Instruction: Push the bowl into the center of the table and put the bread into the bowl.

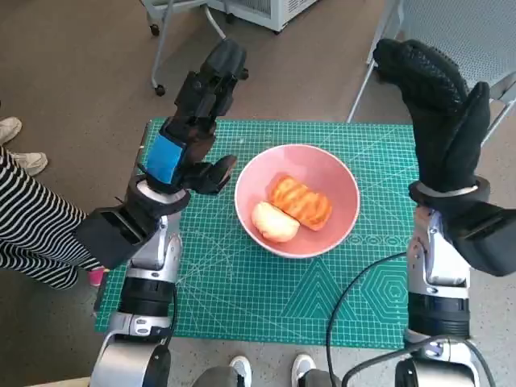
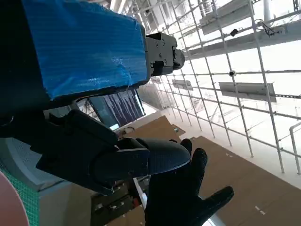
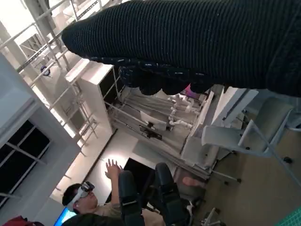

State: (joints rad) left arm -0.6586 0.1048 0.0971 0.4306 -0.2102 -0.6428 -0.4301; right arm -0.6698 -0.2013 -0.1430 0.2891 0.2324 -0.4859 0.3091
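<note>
- Left hand point(image 1: 193, 133): raised above the table's left side, fingers point(image 1: 216, 76) stretched out and apart, thumb curled toward the bowl, nothing in it. Released.
- Right hand point(image 1: 439, 113): gloved, lifted above the table's right edge, fingers straight and loosely together, holding nothing. Also released. The right wrist view shows only the glove point(image 3: 188, 42) and the room, so nothing is under the palm.
- Both hands are well apart from the bowl, with no contact anywhere.
- Bowl point(image 1: 339, 173): pink, sits on the green mat point(image 1: 242, 298), roughly mid-table, maybe slightly toward the far side. Push step looks done.
- Bread: two pieces inside the bowl, a browned striped piece point(image 1: 300, 201) and a pale roll point(image 1: 274, 222), touching each other, both fully below the rim. No bread visible on the mat outside the bowl.
- Judgement: task looks complete, or at the retreat stage. All that's left is pulling the arms back.
- Room: mat is open on all sides of the bowl, with wide margin to the near edge and less to the far edge.
- Edges: a black cable point(image 1: 355, 290) loops over the near right of the mat, well apart from the bowl, but it's in the right arm's path.
- A chair leg point(image 1: 367, 81) sits just past the far right corner, near the right hand.
- Person's striped leg point(image 1: 32, 226) is close to the left forearm, so that side is tight for swing.
- Shoes point(image 1: 242, 369) sit just off the near edge.
</note>
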